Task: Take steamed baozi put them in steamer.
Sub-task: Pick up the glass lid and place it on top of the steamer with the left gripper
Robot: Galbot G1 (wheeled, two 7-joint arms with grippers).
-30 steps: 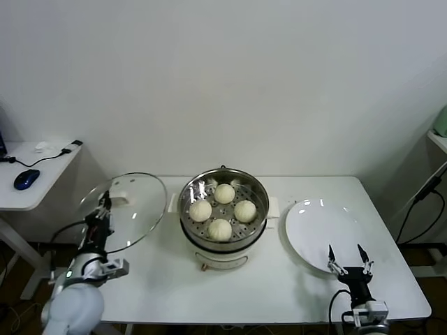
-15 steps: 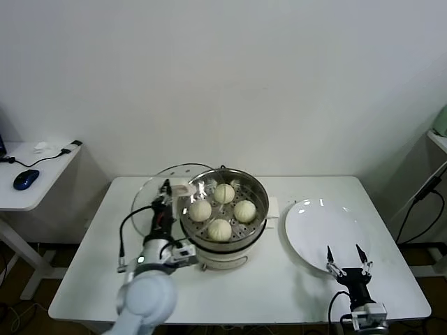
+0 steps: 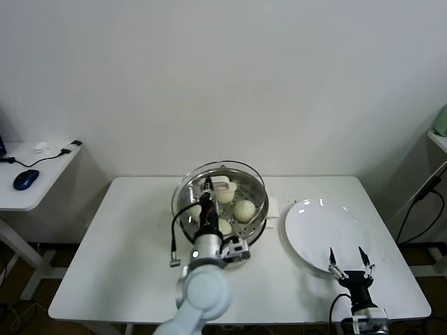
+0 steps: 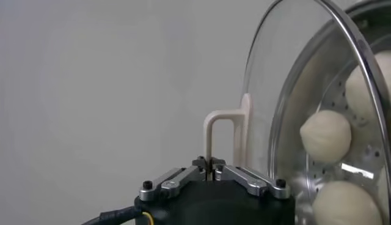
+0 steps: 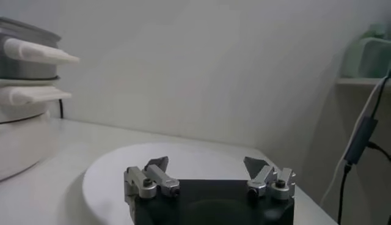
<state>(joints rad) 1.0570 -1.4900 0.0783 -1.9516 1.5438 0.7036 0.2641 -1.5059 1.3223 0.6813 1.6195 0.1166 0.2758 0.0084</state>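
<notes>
Your left gripper [image 4: 211, 169] is clamped tight on the cream handle [image 4: 225, 137] of the glass lid [image 3: 218, 183], holding it over the steamer [image 3: 255, 227] — the steamer sits mid-surface [image 3: 126, 237], between the bare left part and the white plate [image 3: 321, 227]. The steamed baozi [image 3: 244, 210] lie inside on the perforated tray, seen through the glass; the left wrist view shows them close behind the lid's rim. Your right gripper [image 3: 350, 263] is parked at the plate's near edge, fingers [image 5: 156, 173] spread wide — gripping nothing.
</notes>
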